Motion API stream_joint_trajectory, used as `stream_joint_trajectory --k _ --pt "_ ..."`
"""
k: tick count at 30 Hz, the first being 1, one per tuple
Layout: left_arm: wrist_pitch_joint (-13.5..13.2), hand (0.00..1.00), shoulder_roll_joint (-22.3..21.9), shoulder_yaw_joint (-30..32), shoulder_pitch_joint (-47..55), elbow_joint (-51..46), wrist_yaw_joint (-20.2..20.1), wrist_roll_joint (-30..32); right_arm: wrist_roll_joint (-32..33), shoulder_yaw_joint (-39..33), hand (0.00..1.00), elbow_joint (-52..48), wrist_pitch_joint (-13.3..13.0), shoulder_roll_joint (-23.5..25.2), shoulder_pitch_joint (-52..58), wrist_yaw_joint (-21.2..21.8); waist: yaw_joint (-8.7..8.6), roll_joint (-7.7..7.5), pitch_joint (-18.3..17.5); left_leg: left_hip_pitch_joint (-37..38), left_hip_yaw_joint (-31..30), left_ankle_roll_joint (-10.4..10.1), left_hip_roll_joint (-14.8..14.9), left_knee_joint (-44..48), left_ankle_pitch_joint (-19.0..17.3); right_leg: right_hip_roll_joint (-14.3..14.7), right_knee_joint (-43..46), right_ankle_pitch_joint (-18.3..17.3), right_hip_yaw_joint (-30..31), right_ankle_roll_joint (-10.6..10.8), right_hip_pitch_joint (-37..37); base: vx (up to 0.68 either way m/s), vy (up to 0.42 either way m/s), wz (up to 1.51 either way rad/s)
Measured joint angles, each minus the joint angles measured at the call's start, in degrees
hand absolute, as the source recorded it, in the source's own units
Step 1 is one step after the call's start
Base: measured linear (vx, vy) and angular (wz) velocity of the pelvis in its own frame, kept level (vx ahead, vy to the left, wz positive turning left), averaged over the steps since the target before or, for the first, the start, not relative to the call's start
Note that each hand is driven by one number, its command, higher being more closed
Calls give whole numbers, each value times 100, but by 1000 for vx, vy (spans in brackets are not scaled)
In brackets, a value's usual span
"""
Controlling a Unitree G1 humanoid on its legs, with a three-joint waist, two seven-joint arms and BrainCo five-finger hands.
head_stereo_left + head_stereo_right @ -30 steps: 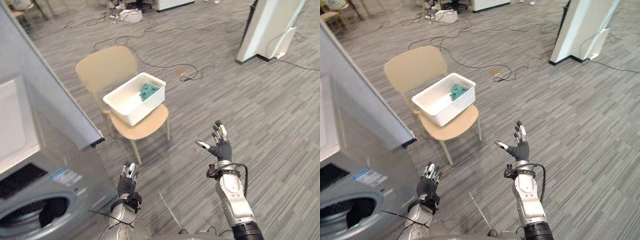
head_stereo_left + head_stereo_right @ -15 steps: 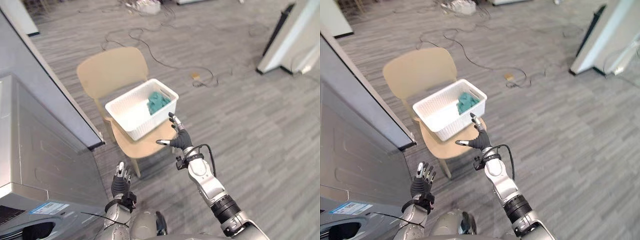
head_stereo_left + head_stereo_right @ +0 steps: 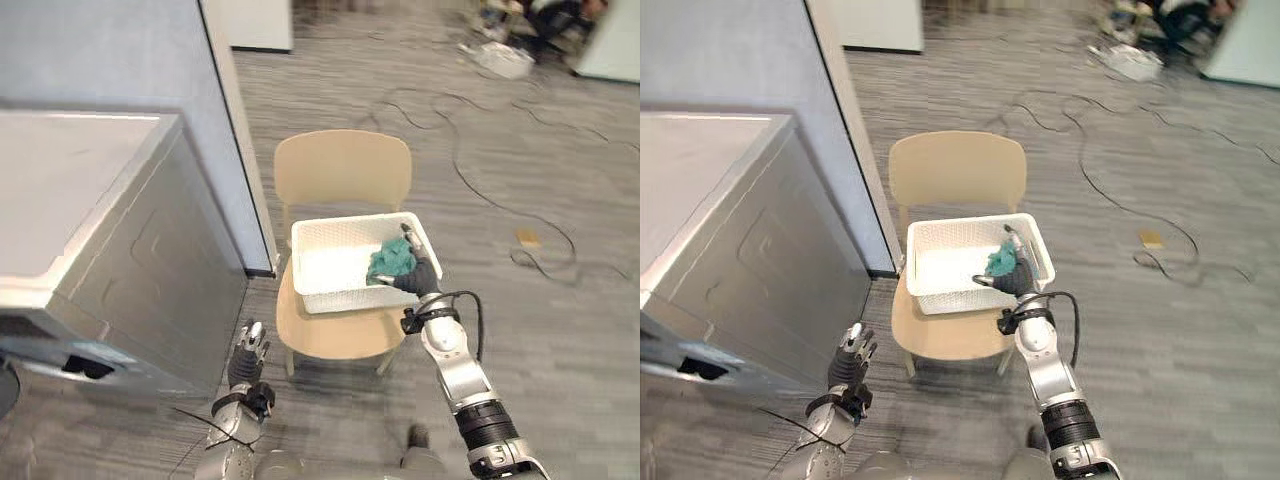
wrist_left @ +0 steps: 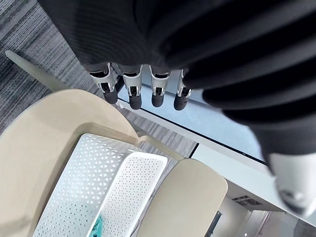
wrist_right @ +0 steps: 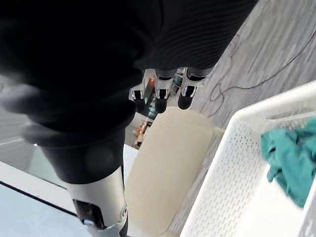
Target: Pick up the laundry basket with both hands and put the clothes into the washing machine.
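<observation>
A white perforated laundry basket [image 3: 345, 297] stands on the seat of a beige chair [image 3: 342, 170]. Bunched teal clothes [image 3: 390, 260] lie in its right end, also seen in the right wrist view [image 5: 291, 158]. My right hand [image 3: 420, 277] is at the basket's right rim, open, fingers [image 5: 159, 96] straight and thumb spread, holding nothing. My left hand [image 3: 247, 358] hangs low beside the chair's left front, apart from the basket [image 4: 108, 187], with straight fingers [image 4: 132, 89] and nothing in it.
The grey washing machine [image 3: 100, 250] fills the left side, close to the chair. Behind it stands a blue-grey partition panel [image 3: 120, 60]. Cables [image 3: 480, 130] trail over the grey plank floor to the right and behind the chair.
The camera has swung, so the chair now sits in the middle. My right hand has reached from open floor to the basket's right rim. The left hand stays low.
</observation>
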Motion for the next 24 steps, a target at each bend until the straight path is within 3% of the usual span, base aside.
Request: stream_joint_trajectory --k 1,2,3,4,6,7,10,11,12,13,14,17,21,24 --pt "13 0 -83 6 151 15 -20 47 -1 -168 0 41 94 -18 -13 -62 -17 151 -23 -186 -187 -42 279 108 345 201 136 -243 -397 -232 73 176 -452 99" --pt "66 0 -150 49 233 19 -55 51 11 -304 0 39 148 -63 -2 -153 -56 118 24 -456 -251 147 348 459 638 307 129 -321 -648 -354 185 241 -692 114" --pt "128 0 -276 177 301 16 -122 46 23 -413 0 27 177 -145 -6 -201 -47 91 151 -887 -198 596 408 1228 1119 467 32 -363 -883 -545 412 164 -570 79" --pt "150 0 -332 250 364 14 -123 43 23 -420 0 26 194 -229 -18 -225 33 71 247 -1183 -79 761 498 1797 1505 609 -112 -371 -978 -672 625 138 -531 38" --pt "256 0 -316 269 478 10 -135 47 23 -473 0 19 203 -289 -44 -309 185 -37 363 -1568 461 847 544 2636 1467 725 -368 -342 -1050 -867 959 97 -352 5" --pt "297 0 -306 267 529 -14 -174 49 23 -543 0 15 204 -298 -95 -356 163 -134 425 -1814 1009 963 543 2834 1391 730 -551 -314 -1160 -913 1123 143 -349 27" --pt "343 0 -310 228 529 -49 -260 51 23 -751 0 44 230 -522 -248 -412 132 -142 467 -1998 1857 889 539 2169 1218 730 -833 -249 -1348 -975 1260 105 -141 34" --pt "355 0 -271 194 525 -61 -302 51 25 -753 0 210 238 -625 -399 -427 121 -156 495 -1817 2130 862 454 1183 1273 689 -886 -229 -1384 -944 1254 103 -24 18" --pt "362 0 -260 181 525 -61 -341 51 29 -752 0 333 239 -684 -479 -431 115 -149 495 -1665 2210 776 407 630 1382 686 -910 -218 -1407 -926 1239 105 40 14" --pt "366 0 -265 158 525 -63 -368 54 28 -740 0 535 238 -793 -566 -419 139 -48 495 -1450 2250 678 362 -158 1814 758 -989 -200 -1429 -866 1247 121 118 16" --pt "368 0 -146 167 464 -74 -371 115 24 -739 0 666 253 -733 -578 -387 131 -155 559 -1370 2282 492 247 -419 1880 655 -1040 -188 -1473 -806 1246 118 126 21" --pt "371 0 128 152 314 -82 -378 214 -93 -559 0 759 253 -585 -594 -146 145 -424 705 -1485 2236 553 38 -514 1936 507 -1242 -102 -1598 -672 1254 78 108 29" --pt "361 0 356 129 285 -343 -523 215 -343 -292 0 1574 226 -648 -1371 -8 178 -428 923 -1605 2228 604 -92 -512 1970 414 -1391 8 -1646 -574 1231 18 92 10" --pt "339 0 488 -64 81 -559 -598 210 -423 -218 0 3068 240 -1164 -2712 106 363 -381 1338 -1977 2263 710 -82 -559 2116 427 -1391 193 -1620 -591 796 -130 65 -11"
